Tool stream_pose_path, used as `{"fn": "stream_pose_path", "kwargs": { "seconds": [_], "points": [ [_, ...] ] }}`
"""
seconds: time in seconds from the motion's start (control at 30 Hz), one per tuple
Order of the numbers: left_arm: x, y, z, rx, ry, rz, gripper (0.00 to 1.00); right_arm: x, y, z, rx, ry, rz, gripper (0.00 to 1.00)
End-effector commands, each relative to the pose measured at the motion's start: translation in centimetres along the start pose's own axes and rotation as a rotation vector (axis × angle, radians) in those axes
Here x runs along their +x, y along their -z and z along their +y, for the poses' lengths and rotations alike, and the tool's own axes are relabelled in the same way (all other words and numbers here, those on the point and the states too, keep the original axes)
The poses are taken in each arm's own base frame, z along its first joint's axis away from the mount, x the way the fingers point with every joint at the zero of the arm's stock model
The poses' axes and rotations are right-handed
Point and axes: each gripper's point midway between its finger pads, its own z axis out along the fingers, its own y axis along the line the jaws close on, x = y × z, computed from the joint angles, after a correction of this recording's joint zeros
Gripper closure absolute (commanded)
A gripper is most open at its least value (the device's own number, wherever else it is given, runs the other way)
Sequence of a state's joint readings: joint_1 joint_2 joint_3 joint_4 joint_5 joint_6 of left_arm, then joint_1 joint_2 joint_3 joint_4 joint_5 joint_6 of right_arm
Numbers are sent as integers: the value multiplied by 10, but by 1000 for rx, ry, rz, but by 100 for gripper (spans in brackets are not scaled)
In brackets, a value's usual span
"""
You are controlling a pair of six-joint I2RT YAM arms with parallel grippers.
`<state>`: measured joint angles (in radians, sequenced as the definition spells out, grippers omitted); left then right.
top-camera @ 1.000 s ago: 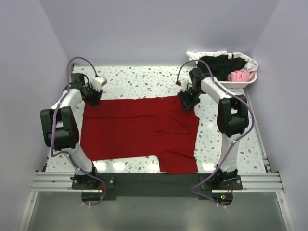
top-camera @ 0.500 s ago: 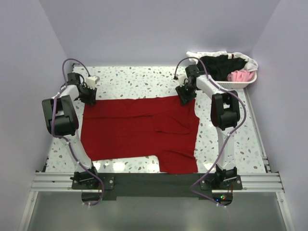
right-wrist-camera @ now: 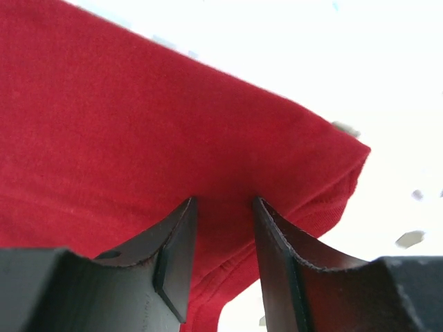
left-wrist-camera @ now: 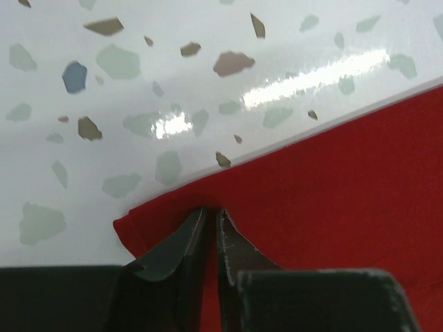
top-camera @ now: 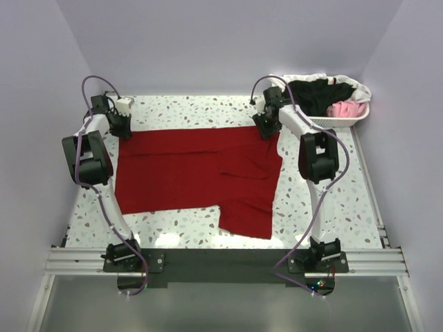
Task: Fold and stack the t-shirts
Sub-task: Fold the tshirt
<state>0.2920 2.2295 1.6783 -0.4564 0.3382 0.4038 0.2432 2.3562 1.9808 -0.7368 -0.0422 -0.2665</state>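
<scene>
A large plain dark red short-sleeved t-shirt (top-camera: 187, 173) is spread flat across the middle of the white speckled table (top-camera: 201, 111). Its far edge runs nearly straight from left to right. A broad strip of bare table is left beyond that edge, up to the far wall. Only a narrow margin is left along the left edge of the table. More room is found on the right, between the cloth and the right arm. At the near side one sleeve hangs toward the near edge, close to it but not over it.

The left pincer (top-camera: 119, 128) is set on the far left corner of the garment. In the left wrist view its dark fingers (left-wrist-camera: 181, 241) are drawn almost together, and the corner of the cloth is nipped at their tips, just beside bare table. The right pincer (top-camera: 264, 131) is set on the far right corner. There its fingers (right-wrist-camera: 174, 238) are opening, with the red cloth loose between them.

A white slotted plastic basket (top-camera: 360, 115) stands at the far right corner, close to the spread garment. In it a black t-shirt (top-camera: 315, 93), a pink t-shirt (top-camera: 344, 108) and a white t-shirt (top-camera: 304, 78) are heaped.
</scene>
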Motion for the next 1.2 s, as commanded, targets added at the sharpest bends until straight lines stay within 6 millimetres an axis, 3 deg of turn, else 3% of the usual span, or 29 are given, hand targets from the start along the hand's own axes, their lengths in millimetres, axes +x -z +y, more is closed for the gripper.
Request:
{"fn": "stream_pose_path", "kwargs": {
  "seconds": [0.0,0.07,0.13,0.2,0.23,0.27,0.3,0.33,0.37,0.4,0.47,0.5,0.57,0.6,0.73,0.8,0.83,0.9,0.93,1.03,1.17],
  "points": [
    [40,-31,16,-10,53,103,82,-8,-21,-30,121,-19,-4,57],
    [23,-28,9,49,37,52,77,-18,-16,-29,100,-19,-25,53],
    [2,-16,5,74,22,-8,75,-33,2,-21,41,-13,-58,46],
    [-22,9,1,86,-21,-76,70,-42,25,-14,4,-7,-82,41],
    [-28,18,-2,100,-33,-97,69,-55,52,-4,-50,7,-137,33],
    [-34,30,-5,113,-63,-118,66,-57,65,1,-68,17,-153,30],
    [-52,56,-4,97,-90,-169,63,-49,74,9,-105,32,-135,29],
    [-56,68,-10,119,-103,-191,60,-56,105,20,-156,55,-185,27],
    [-53,80,-16,148,-138,-187,55,-52,116,27,-185,75,-186,25],
    [-60,104,-19,152,-170,-218,54,-35,125,36,-223,116,-141,25],
    [-42,123,-38,239,-227,-201,49,-23,152,50,-271,195,-136,25],
    [-39,140,-44,250,-257,-209,48,-3,150,57,-295,266,-90,26],
    [-4,151,-71,365,-327,-154,46,25,168,70,-332,356,-36,30],
    [5,161,-79,384,-355,-143,45,51,162,76,-367,431,23,32],
    [77,176,-122,531,-428,-40,43,106,167,95,-364,632,100,43],
    [91,186,-128,522,-480,-43,43,131,171,114,-382,728,115,46],
    [109,186,-135,542,-469,-21,43,139,170,120,-389,758,124,47],
    [117,190,-137,518,-496,-26,43,160,165,134,-403,822,157,47],
    [131,189,-142,530,-488,-3,44,160,163,136,-384,844,144,48],
    [142,187,-142,504,-504,9,44,171,153,146,-382,883,168,50],
    [147,185,-140,490,-488,17,45,168,133,139,-295,884,160,54]
  ]
}}
